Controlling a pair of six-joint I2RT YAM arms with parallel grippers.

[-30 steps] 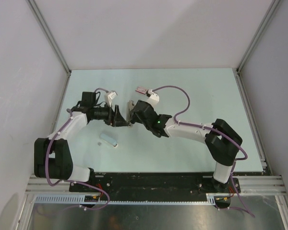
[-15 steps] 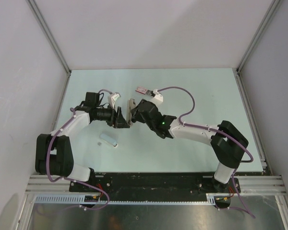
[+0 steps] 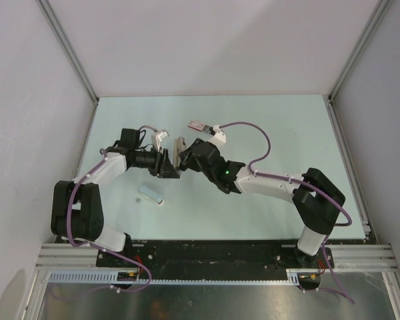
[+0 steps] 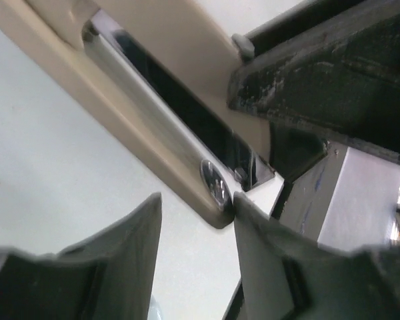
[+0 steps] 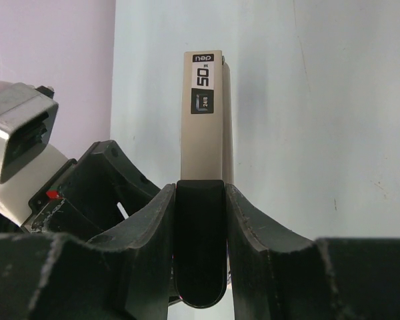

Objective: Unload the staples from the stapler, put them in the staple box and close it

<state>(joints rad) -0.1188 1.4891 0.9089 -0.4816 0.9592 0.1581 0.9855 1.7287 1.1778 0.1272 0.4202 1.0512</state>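
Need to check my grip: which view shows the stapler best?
Right wrist: stapler sharp, label readable, clamped in right tool. Left wrist shows only its metal channel close-up; top view, tiny between arms.

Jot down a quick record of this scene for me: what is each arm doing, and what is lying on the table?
Right jaws: shut on the stapler, gripping it near one end
Left jaws: open, tips close to an end of the stapler
Stapler: beige, with a shiny metal rail showing along it
Table: pale green surface
Loose item: small pale object lying by the left arm, away from both jaws
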